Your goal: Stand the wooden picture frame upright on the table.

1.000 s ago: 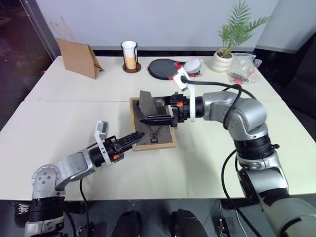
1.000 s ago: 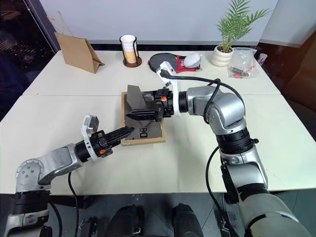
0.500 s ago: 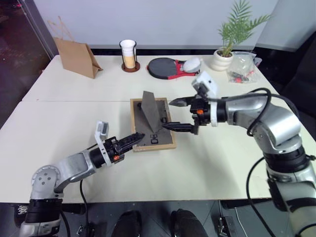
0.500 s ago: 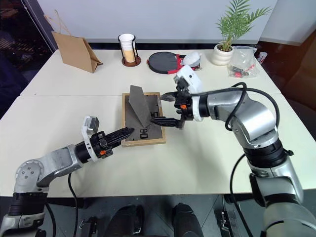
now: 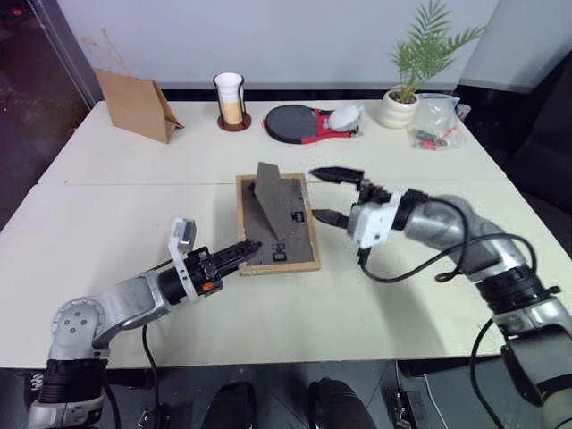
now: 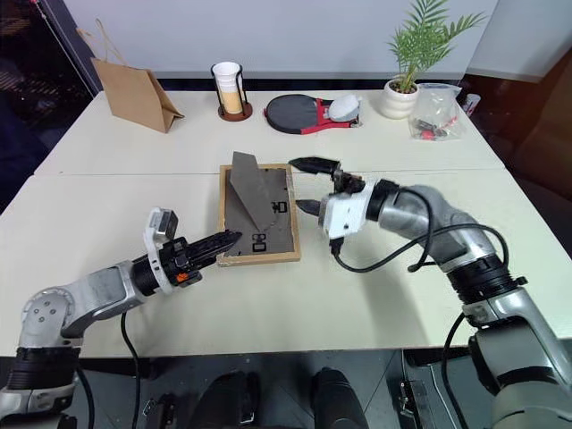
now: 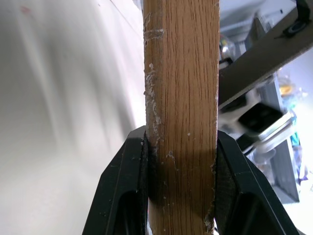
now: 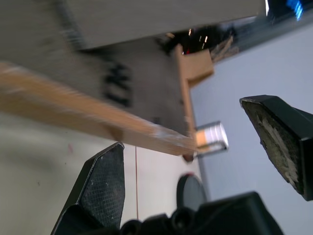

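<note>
Two black-fingered hands flank the wooden picture frame (image 5: 278, 223), which is held face down above the smooth cream table (image 5: 116, 223), just nearer than the seam running across the tabletop. Nearest of all, the left hand (image 5: 243, 251) is clamped on the frame's near-left corner; the left wrist view shows its two pads pressed against the scratched, pale-grained wood (image 7: 181, 107) from both sides. The frame's back is a flat dark grey board with a narrow light-wood border, and its wedge-shaped easel stand (image 5: 266, 198) is folded out, rising from the board toward the far-left corner. Just right of the frame, the right hand (image 5: 332, 194) hangs apart from it with its pointed fingers spread wide, holding nothing. Well beyond the frame, along the table's far edge, stand a creased brown paper bag (image 5: 134, 105), a white cup in a dark round holder (image 5: 231, 101), a round black-and-red paddle (image 5: 299, 123), a small potted palm (image 5: 404, 105) and a crinkled clear plastic bag (image 5: 436, 124).
</note>
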Controlling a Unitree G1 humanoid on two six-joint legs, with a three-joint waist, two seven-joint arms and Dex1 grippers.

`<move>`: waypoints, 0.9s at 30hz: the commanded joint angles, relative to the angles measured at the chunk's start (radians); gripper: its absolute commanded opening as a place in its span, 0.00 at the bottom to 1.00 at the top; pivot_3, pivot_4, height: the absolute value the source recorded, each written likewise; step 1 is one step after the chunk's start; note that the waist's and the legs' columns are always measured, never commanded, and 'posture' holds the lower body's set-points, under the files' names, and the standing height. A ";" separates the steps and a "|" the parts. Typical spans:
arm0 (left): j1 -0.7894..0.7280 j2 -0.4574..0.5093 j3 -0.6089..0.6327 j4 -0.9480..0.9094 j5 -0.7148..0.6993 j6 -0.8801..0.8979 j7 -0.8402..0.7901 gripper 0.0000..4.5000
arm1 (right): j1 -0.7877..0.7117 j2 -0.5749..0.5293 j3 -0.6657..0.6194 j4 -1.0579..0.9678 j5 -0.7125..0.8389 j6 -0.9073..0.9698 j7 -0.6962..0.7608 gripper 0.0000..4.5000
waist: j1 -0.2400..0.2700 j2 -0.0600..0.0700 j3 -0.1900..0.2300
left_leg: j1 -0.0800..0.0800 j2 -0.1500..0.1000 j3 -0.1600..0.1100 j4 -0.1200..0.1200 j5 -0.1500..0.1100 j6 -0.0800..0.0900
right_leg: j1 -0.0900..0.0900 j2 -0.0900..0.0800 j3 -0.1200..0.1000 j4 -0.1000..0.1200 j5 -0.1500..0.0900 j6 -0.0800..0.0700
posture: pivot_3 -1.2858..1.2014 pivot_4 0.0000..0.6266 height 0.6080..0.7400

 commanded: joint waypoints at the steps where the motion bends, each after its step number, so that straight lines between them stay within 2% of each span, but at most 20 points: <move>1: -0.025 -0.007 -0.004 -0.041 -0.030 0.009 -0.023 0.23 | -0.084 0.059 0.026 0.053 -0.134 -0.090 -0.165 0.99 | 0.000 0.000 0.000 | 0.000 0.000 0.000 0.000 0.000 0.000 | 0.000 0.000 0.000 0.000 0.000 0.000 | 0.52 0.24 1.00; 5: -0.018 -0.007 0.001 -0.054 -0.030 0.012 -0.026 0.23 | -0.150 0.088 0.069 0.147 -0.243 -0.126 -0.283 0.99 | 0.003 0.000 0.000 | 0.000 0.000 -0.001 0.000 0.001 -0.001 | 0.000 0.000 0.000 0.001 0.000 0.000 | 0.52 0.24 1.00; 12: 0.002 -0.007 0.014 -0.074 -0.030 0.009 -0.023 0.23 | -0.224 0.085 0.109 0.275 -0.320 -0.137 -0.409 0.99 | 0.004 0.000 0.000 | 0.000 0.001 -0.001 0.000 0.001 -0.001 | 0.001 -0.002 0.000 0.001 0.000 0.000 | 0.52 0.24 1.00; 15: 0.011 -0.010 0.014 -0.086 -0.030 0.005 -0.021 0.23 | -0.240 0.078 0.126 0.308 -0.326 -0.151 -0.422 0.81 | 0.003 0.000 0.000 | 0.000 0.001 -0.001 0.000 0.001 -0.001 | 0.001 -0.002 0.000 0.001 0.000 0.000 | 0.52 0.24 1.00; 18: 0.013 -0.011 0.013 -0.090 -0.030 0.001 -0.018 0.23 | -0.245 0.078 0.136 0.315 -0.331 -0.164 -0.435 0.48 | 0.002 0.000 0.000 | 0.000 0.001 -0.002 0.000 0.001 -0.001 | 0.001 -0.001 0.000 0.001 0.000 0.000 | 0.52 0.24 1.00; 19: 0.013 -0.011 0.011 -0.091 -0.030 0.000 -0.016 0.23 | -0.246 0.078 0.139 0.315 -0.333 -0.167 -0.439 0.35 | 0.000 0.000 0.000 | 0.000 0.001 -0.002 0.000 0.001 -0.001 | 0.001 -0.001 0.000 0.001 0.000 0.000 | 0.52 0.24 1.00; 20: 0.012 -0.011 0.010 -0.090 -0.030 -0.002 -0.016 0.23 | -0.246 0.077 0.141 0.315 -0.334 -0.170 -0.445 0.26 | 0.000 0.000 0.000 | 0.000 0.001 -0.001 0.000 0.001 -0.001 | 0.001 -0.001 0.000 0.001 0.000 0.000 | 0.52 0.24 1.00; 22: 0.015 -0.009 0.008 -0.090 -0.030 -0.005 -0.012 0.23 | -0.245 0.076 0.143 0.308 -0.332 -0.173 -0.450 0.24 | 0.000 0.000 0.000 | 0.000 0.001 -0.002 0.000 0.001 -0.001 | 0.001 -0.001 0.000 0.002 0.000 0.000 | 0.52 0.24 1.00; 24: 0.017 0.003 0.012 -0.086 -0.030 -0.026 0.009 0.46 | -0.241 0.078 0.141 0.311 -0.303 -0.182 -0.426 0.24 | 0.000 0.000 0.000 | 0.001 0.001 -0.002 0.000 0.000 0.000 | 0.001 -0.001 0.000 0.002 0.000 0.000 | 0.52 0.24 1.00; 25: 0.017 0.018 0.016 -0.084 -0.030 -0.029 0.012 0.54 | -0.237 0.080 0.139 0.315 -0.277 -0.190 -0.403 0.24 | 0.000 0.000 0.000 | 0.001 0.001 -0.002 0.000 0.000 0.000 | 0.001 -0.001 0.000 0.002 0.000 0.000 | 0.52 0.24 1.00; 27: 0.011 0.095 0.037 -0.094 0.000 -0.022 -0.003 0.78 | -0.228 0.082 0.137 0.327 -0.199 -0.206 -0.333 0.24 | -0.001 0.000 0.000 | 0.001 0.001 -0.002 0.000 0.000 0.000 | 0.002 -0.001 0.000 0.002 0.000 0.000 | 0.52 0.24 1.00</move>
